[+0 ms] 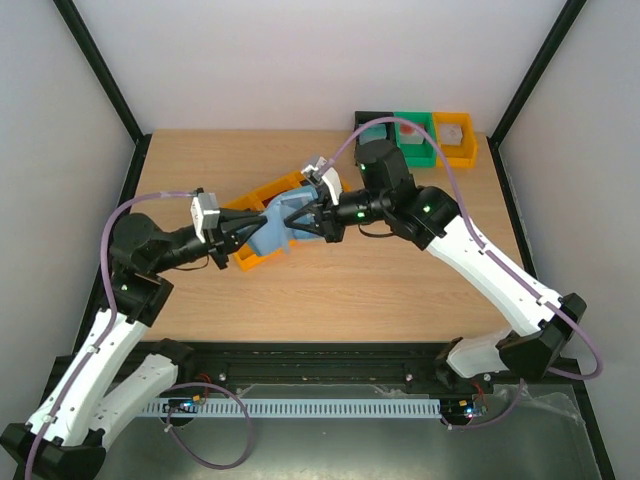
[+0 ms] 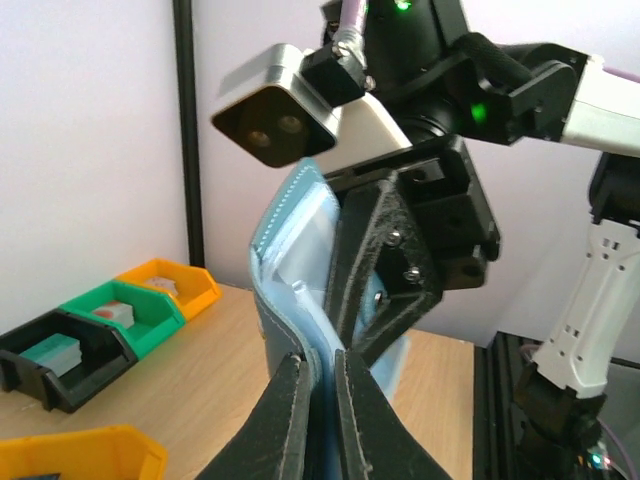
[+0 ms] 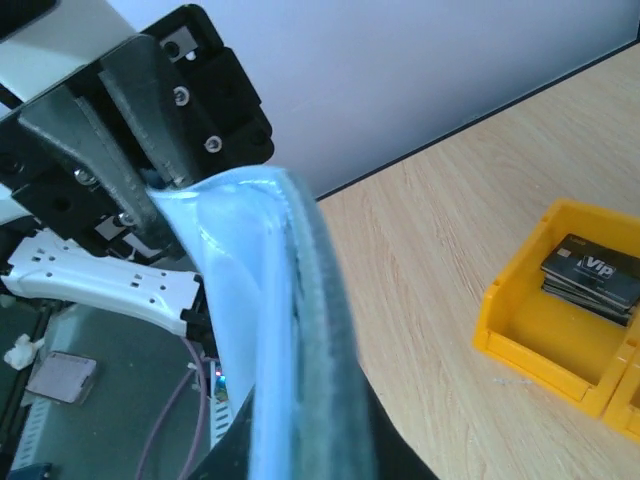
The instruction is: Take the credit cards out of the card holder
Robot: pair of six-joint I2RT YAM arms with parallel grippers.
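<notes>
Above the wooden table (image 1: pixel 380 290), the left gripper (image 2: pixel 318 390) has its jaws pinched tight on one edge of the pale blue card holder (image 1: pixel 283 222), which is held off the tabletop. From the holder's opposite side, the right gripper (image 1: pixel 305 215) clamps another part of it. Just beneath and behind the holder sits an orange bin (image 1: pixel 248 262), where dark credit cards (image 3: pixel 590 275) lie stacked, the top one marked "VIP". Well behind the holder, at the table's back edge, stands a row of bins (image 1: pixel 415 155) in black, green and orange.
</notes>
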